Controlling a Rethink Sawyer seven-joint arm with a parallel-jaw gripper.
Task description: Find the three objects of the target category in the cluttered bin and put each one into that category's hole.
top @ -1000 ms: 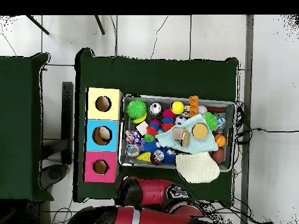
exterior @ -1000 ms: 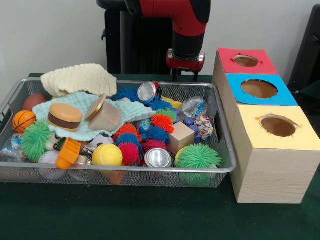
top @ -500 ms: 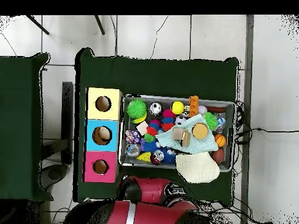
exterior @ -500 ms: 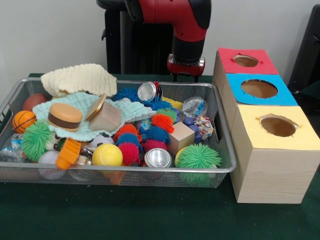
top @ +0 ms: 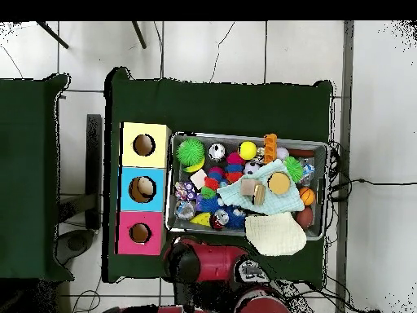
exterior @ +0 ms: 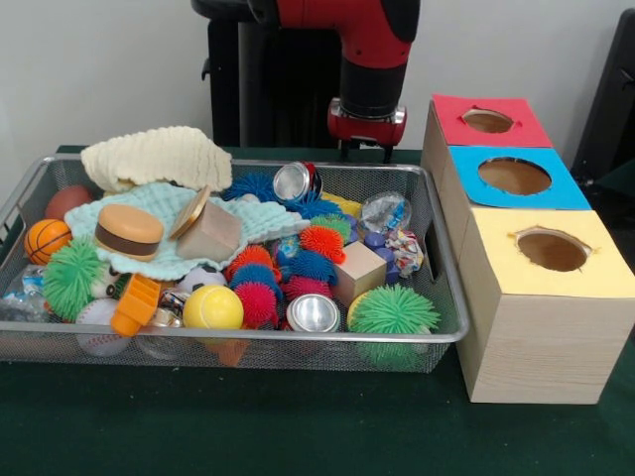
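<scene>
Behind the far edge of the bin (exterior: 437, 337) our gripper (exterior: 365, 149) hangs, open and empty, every toy seemingly unsorted, the holes in the boxes (exterior: 526, 288) on the right awaiting all three.

The wire bin (exterior: 442, 332) sits on the table (exterior: 298, 436), and everything is placed against it. To its right in the front view, touching or just beside its wall, stands a row of three boxes (exterior: 541, 297), one behind another, each with a hole (exterior: 552, 250) on top. In the bin, a folded cloth (exterior: 154, 154) lies on its far left rim. A toy burger (exterior: 129, 231) rests on a second cloth (exterior: 248, 223) left of centre. A spiky ball (exterior: 394, 310) and a can (exterior: 313, 312) lie at the near wall; another can (exterior: 295, 180) lies near the far wall. The arm (exterior: 369, 59) hangs behind the bin, perhaps just outside it.
</scene>
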